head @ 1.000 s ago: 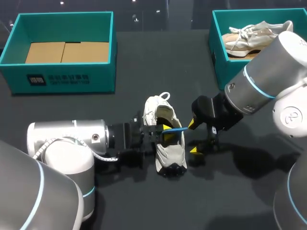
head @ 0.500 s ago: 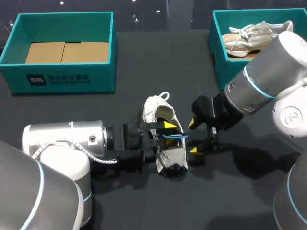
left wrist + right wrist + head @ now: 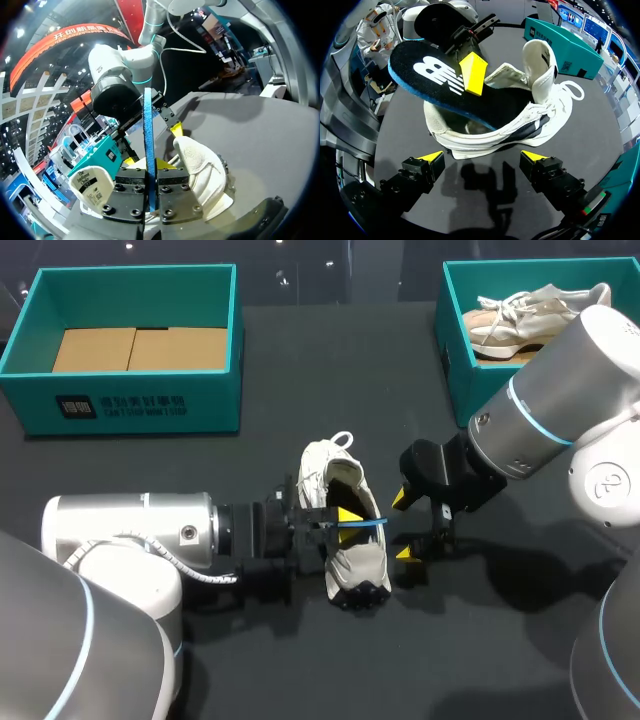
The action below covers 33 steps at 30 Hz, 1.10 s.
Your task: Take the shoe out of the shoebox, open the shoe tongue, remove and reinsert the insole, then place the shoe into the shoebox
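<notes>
Black table [image 3: 300, 370]: teal shoebox [image 3: 140, 405] far left; second teal box [image 3: 455, 360] far right, holding a beige sneaker [image 3: 520, 315].
White sneaker [image 3: 362, 565]: upright at table centre, well apart from both boxes.
Black insole [image 3: 445, 85]: one end inside the sneaker's mouth, the other raised, pinched by left gripper [image 3: 150, 167].
Right gripper [image 3: 485, 157]: spread wide, just beside the sneaker.

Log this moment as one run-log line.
left hand: shut on insole | insole: one end inside shoe, other end raised | right hand: open, beside shoe
</notes>
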Available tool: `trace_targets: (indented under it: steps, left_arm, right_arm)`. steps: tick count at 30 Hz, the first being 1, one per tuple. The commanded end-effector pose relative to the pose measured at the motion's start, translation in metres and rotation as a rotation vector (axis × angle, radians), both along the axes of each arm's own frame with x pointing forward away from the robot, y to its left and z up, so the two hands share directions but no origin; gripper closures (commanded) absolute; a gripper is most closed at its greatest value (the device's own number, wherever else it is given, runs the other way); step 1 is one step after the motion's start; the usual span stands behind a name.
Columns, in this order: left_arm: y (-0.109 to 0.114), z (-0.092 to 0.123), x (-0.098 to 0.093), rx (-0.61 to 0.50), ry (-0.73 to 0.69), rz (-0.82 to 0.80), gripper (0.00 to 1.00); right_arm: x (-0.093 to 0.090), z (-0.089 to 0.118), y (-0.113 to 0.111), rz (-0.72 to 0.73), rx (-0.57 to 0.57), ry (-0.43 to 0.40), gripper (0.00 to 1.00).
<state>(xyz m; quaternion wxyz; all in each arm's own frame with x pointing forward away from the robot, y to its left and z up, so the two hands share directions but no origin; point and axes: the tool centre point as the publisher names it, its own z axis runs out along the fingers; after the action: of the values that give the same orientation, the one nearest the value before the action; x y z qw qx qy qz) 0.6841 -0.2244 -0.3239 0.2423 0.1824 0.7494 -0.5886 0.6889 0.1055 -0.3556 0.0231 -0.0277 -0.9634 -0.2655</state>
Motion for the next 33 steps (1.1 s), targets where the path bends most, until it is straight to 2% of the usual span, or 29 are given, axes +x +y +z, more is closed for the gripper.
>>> trace_targets:
  steps: [1,9,16,17,18,21,27,33]
  left_arm:
    - [-0.007,-0.008,0.009,0.03,-0.016,0.012,1.0]
    - [-0.005,-0.021,0.022,0.075,-0.051,0.052,1.0]
    - [-0.002,-0.016,0.024,0.066,-0.041,0.071,1.0]
    - [-0.001,-0.014,0.023,0.061,-0.031,0.07,0.89]
    - [-0.001,-0.011,0.021,0.058,-0.028,0.07,0.72]
    - [0.001,-0.002,0.015,0.047,-0.016,0.063,0.69]
    - [0.004,0.013,0.003,0.051,0.003,0.037,0.69]
    - [-0.002,0.014,-0.003,0.06,0.013,0.012,0.73]
  right_arm:
    - [0.0,-0.001,0.0,-0.001,0.0,-0.001,0.0]
    - [0.0,-0.001,0.0,-0.001,0.0,-0.001,0.0]
    - [0.0,-0.001,0.0,-0.001,0.0,-0.001,0.0]
    - [0.0,-0.001,0.0,-0.001,0.0,-0.001,0.0]
    - [0.0,-0.001,0.0,-0.001,0.0,-0.001,0.0]
    - [0.0,-0.001,0.0,-0.001,0.0,-0.001,0.0]
    - [0.0,-0.001,0.0,-0.001,0.0,-0.001,0.0]
    - [0.0,-0.001,0.0,-0.001,0.0,-0.001,0.0]
